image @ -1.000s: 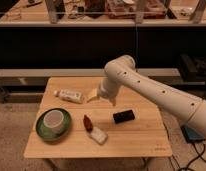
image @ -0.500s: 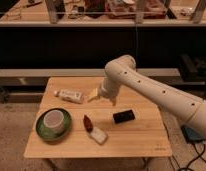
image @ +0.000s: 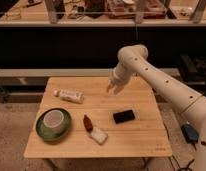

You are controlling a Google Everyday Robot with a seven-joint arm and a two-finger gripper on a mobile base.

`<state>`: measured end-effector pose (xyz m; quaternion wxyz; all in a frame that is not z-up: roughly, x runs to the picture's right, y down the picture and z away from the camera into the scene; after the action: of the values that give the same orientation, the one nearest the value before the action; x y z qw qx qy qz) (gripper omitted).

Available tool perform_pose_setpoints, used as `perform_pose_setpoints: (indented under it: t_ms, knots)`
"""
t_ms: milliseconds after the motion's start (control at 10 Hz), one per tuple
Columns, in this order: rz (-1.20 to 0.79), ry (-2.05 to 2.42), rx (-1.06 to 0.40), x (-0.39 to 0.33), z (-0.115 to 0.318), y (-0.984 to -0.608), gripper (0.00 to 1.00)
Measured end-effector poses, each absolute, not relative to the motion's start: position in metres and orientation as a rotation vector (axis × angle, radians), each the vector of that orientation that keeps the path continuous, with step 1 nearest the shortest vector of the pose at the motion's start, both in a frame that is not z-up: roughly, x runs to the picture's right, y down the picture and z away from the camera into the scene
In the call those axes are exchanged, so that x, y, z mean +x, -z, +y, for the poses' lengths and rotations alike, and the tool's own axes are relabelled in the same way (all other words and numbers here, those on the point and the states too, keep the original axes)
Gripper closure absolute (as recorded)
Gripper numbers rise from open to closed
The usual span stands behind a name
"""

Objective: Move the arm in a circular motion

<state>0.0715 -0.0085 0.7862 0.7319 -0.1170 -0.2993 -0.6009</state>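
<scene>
- gripper (image: 113, 89): pale tapered tip above the far middle of the wooden table (image: 141, 142); clenched or released cannot be told.
- arm (image: 163, 86): white, reaching in from the right, elbow raised.
- white tube (image: 69, 95) to the left; black block (image: 124, 116) nearer the camera.

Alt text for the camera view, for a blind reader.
White robot arm reaches from the picture's right, its gripper over the back of a wooden table. On it: a white tube, a cup on a green plate, a black block.
</scene>
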Motion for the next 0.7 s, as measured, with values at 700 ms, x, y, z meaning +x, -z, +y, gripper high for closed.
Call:
perform_pose_setpoints:
  t_ms: [700]
  knots:
    - [-0.652, 1.278, -0.270, 0.162, -0.013, -0.790, 0.57]
